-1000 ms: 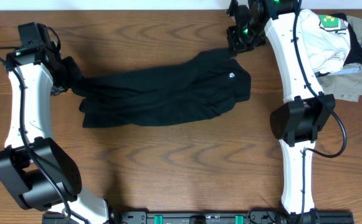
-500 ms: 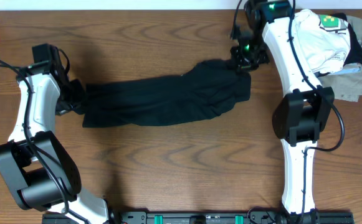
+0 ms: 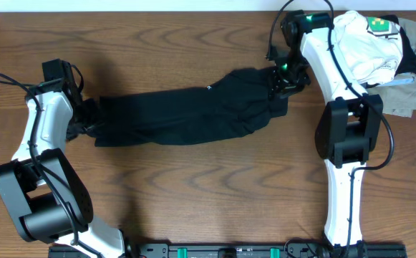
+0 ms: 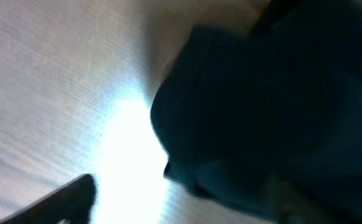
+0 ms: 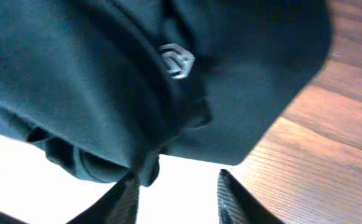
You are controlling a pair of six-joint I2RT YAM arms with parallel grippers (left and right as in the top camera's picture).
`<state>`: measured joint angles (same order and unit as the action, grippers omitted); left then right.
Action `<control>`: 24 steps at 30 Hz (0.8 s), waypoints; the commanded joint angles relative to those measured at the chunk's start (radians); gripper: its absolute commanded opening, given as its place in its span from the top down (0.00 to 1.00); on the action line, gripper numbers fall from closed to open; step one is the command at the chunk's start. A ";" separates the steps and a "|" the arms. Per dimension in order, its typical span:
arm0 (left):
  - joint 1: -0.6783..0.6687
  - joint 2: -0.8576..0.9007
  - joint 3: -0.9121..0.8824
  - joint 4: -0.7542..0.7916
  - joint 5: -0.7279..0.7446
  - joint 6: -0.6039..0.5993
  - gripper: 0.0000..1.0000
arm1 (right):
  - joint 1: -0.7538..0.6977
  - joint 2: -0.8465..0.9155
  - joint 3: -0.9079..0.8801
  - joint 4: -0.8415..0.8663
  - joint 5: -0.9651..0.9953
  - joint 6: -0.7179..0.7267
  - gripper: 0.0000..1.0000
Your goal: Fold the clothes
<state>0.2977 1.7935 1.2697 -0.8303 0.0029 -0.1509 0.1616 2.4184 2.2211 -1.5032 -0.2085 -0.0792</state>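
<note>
Seemingly spreading garment flat mid-table. Waiting at its right end with right gripper parted, holding nothing; meeting left end with left gripper, cannot tell grip through blur. Next, probably regripping an edge, folding across.

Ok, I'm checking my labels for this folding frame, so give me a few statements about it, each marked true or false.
1. The black garment lies stretched out on the table between the left gripper and the right gripper. True.
2. It is folded into a neat square. False: it is a long, rumpled strip.
3. The pile of other clothes sits by the left arm. False: it lies at the far corner beside the right arm.
4. A small pale logo shows on the black garment. True.
5. The right gripper is pressed shut. False: the right wrist view shows its fingers apart.
</note>
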 commanded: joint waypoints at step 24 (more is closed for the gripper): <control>0.072 0.096 0.108 -0.002 0.305 0.484 0.02 | -0.038 -0.088 0.020 0.079 0.018 -0.076 0.04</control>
<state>0.3649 1.8671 1.3659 -0.8295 0.2867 0.2260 0.1219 2.3562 2.2242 -1.4281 -0.1898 -0.1402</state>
